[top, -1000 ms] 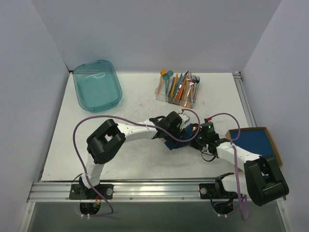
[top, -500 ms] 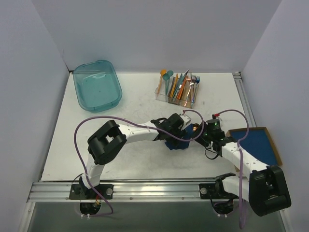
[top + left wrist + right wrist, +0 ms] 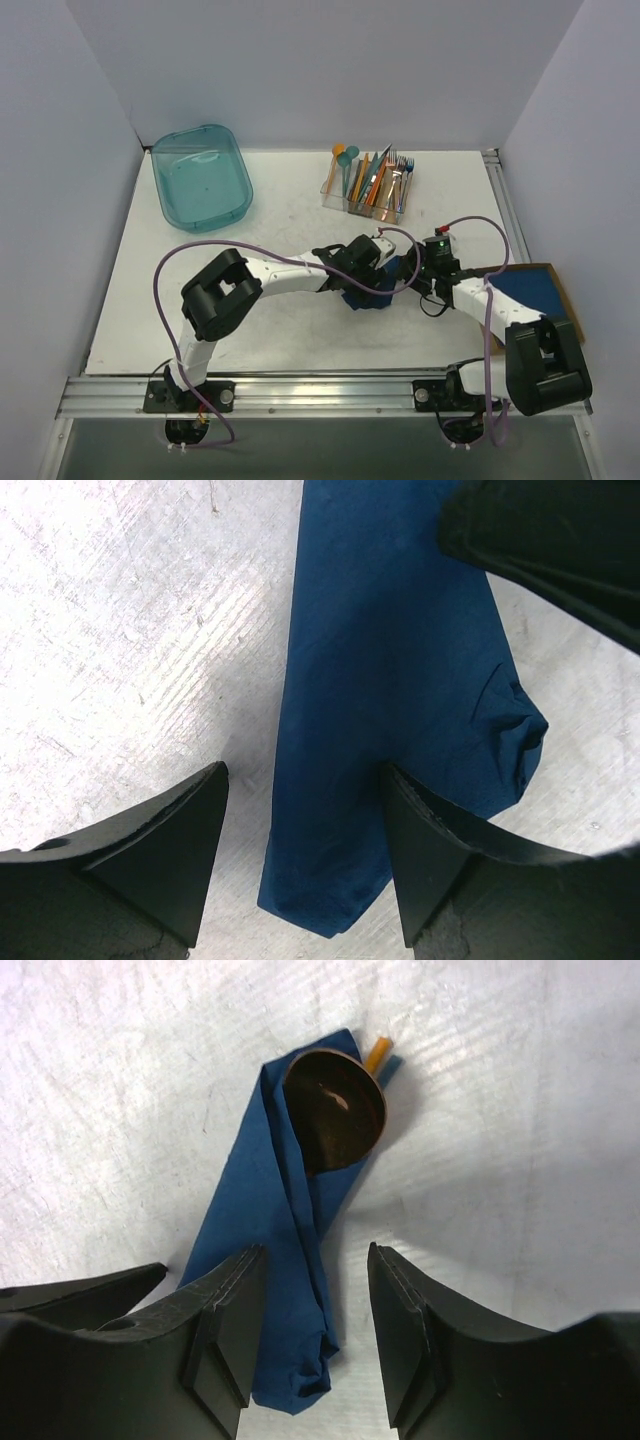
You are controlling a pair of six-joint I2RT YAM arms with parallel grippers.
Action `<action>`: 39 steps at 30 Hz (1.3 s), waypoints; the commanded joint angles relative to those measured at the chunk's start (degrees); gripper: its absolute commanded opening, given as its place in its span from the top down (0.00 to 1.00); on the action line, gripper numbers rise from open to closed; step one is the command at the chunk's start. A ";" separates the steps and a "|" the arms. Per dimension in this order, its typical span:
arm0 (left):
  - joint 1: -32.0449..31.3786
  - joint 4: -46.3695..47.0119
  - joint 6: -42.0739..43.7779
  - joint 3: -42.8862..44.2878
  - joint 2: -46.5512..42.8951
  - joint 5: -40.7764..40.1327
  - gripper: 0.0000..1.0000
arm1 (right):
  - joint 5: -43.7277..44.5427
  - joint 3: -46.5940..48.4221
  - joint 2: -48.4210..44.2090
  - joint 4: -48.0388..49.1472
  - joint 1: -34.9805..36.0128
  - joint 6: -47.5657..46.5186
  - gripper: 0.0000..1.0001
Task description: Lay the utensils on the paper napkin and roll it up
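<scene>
Not much else on my tabletop (image 3: 280, 335), which is white and pretty scuffed up. There's a see-through teal bin (image 3: 200, 180) at the far left corner. A clear cutlery holder (image 3: 362, 206) sits at the back middle with teal spoons (image 3: 347, 155) and blue forks (image 3: 404, 170) poking out. A shallow cardboard box (image 3: 566, 298) hangs off the right edge.

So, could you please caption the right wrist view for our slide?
Open right pincer over the rolled napkin, spoon bowl poking out.
</scene>
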 commanded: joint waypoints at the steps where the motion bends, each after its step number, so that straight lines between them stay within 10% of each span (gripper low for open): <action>1: -0.63 -2.01 -0.67 -2.42 1.95 1.61 0.29 | 1.62 2.60 1.36 2.11 -0.36 -0.93 0.55; 28: -0.54 -2.09 -2.61 -2.08 2.65 4.60 0.29 | 3.12 2.25 11.02 6.68 0.96 0.30 0.71; 39: 0.08 -0.33 -3.75 -2.87 2.04 7.85 0.29 | 1.71 1.37 12.08 9.49 2.28 0.21 0.94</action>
